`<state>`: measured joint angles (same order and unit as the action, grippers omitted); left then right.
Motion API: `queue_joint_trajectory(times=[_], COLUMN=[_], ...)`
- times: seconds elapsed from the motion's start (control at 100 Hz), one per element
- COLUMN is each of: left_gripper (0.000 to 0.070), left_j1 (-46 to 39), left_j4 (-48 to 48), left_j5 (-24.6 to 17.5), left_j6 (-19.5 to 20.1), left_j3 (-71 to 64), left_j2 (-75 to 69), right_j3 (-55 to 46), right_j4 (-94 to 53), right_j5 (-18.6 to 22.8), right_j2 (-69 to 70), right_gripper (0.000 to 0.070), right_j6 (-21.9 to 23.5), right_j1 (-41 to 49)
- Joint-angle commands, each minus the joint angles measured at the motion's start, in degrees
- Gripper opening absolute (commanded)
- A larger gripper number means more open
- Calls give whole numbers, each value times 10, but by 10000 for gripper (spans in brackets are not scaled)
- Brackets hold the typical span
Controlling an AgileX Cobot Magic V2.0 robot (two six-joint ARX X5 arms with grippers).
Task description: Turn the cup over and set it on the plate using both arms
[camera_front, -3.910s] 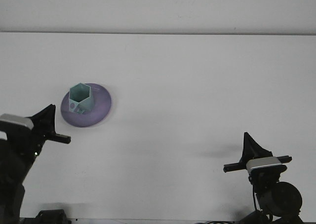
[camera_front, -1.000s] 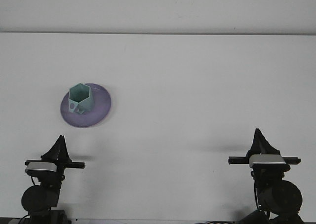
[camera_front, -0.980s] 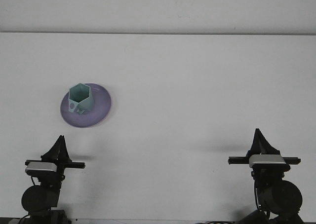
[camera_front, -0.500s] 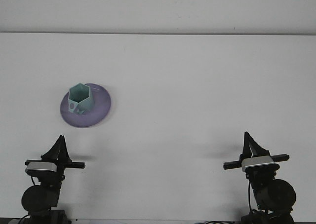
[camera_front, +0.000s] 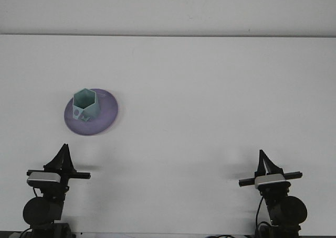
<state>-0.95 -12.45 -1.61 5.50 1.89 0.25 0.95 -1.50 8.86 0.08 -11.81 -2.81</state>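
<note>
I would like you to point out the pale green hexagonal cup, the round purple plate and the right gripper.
pale green hexagonal cup (camera_front: 85, 106), front view, its outer side wall
round purple plate (camera_front: 105, 117), front view, bare right part
right gripper (camera_front: 261, 155), front view, between its fingertips

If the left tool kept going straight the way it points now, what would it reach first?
Likely the purple plate carrying the green cup: the left tool points up-table, just below the plate's near edge. Depth and height are unclear, so it might pass above.
</note>
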Motion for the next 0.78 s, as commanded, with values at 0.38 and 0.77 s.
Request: queue_joint_trajectory(times=[0.38, 0.77], left_gripper=[14, 14], left_j1=[0, 0], left_j4=[-5, -5], left_j5=[2, 2], left_j6=[9, 9], left_j3=[-11, -11], left_j2=[-1, -1], right_j3=[-2, -2], right_j4=[37, 37], right_j5=[2, 2], right_j2=[0, 0], right_gripper=[1, 1], right_j6=[-11, -11], right_j1=[-1, -1])
